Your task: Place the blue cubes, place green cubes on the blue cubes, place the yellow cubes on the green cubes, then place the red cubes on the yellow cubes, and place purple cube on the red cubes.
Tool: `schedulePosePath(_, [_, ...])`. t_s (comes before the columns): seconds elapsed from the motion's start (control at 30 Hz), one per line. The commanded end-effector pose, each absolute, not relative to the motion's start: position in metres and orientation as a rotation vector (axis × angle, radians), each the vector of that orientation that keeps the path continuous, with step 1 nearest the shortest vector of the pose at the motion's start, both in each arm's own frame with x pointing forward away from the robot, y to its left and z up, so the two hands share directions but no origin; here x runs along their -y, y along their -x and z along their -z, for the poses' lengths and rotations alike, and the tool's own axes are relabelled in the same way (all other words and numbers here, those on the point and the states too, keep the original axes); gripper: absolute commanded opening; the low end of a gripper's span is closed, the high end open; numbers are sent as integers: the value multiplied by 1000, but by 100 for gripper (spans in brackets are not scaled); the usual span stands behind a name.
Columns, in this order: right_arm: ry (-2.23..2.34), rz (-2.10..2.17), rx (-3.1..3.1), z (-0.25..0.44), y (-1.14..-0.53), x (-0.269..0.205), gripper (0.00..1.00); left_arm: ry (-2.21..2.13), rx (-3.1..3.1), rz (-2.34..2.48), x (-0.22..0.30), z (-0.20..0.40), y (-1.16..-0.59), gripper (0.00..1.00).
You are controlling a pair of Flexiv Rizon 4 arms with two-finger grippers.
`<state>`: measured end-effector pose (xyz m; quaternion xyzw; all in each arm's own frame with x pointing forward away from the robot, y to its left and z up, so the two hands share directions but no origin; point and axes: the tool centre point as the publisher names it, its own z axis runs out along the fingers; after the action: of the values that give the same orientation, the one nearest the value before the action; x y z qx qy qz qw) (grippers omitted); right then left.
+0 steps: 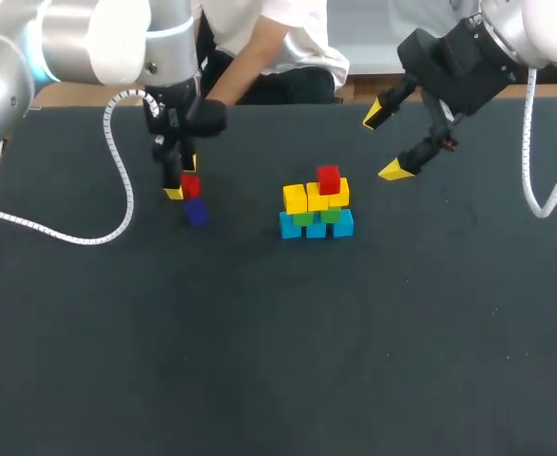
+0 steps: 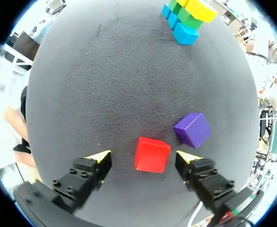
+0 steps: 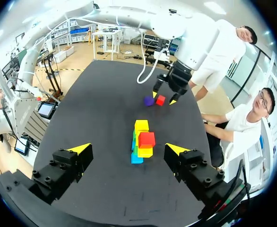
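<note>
My left gripper is straddling the loose red cube, fingers spread and clear of it. The purple cube is lying just beyond one fingertip. Red-cube step, I judge: closing, lifting and carrying to the stack come next. My right gripper is hanging open near the stack.

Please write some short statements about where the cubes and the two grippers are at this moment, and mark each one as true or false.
1. The left gripper is open, with the loose red cube between its fingers. True.
2. The blue cubes form the bottom layer of the stack. True.
3. The purple cube sits on top of the stack. False: it lies on the table, beside the loose red cube.
4. The right gripper is shut on a cube. False: it is open and holds nothing.
5. The stacked red cube is the highest piece of the stack. True.
</note>
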<state>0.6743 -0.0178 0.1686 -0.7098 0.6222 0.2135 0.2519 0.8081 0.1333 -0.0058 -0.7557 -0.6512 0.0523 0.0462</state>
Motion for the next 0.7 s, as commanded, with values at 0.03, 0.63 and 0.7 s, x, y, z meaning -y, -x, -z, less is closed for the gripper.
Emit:
schedulePosePath(0.03, [1930, -581, -1692, -169, -674, 18, 100, 2305, 1973, -168, -132, 7, -815, 45])
schedulePosePath(0.63, [1930, -581, -1692, -169, -674, 18, 100, 2303, 1996, -126, -141, -11, -811, 0])
schedulePosePath(0.7, [1930, -581, -1692, -169, -674, 18, 100, 2301, 1993, -115, -142, -15, -809, 0])
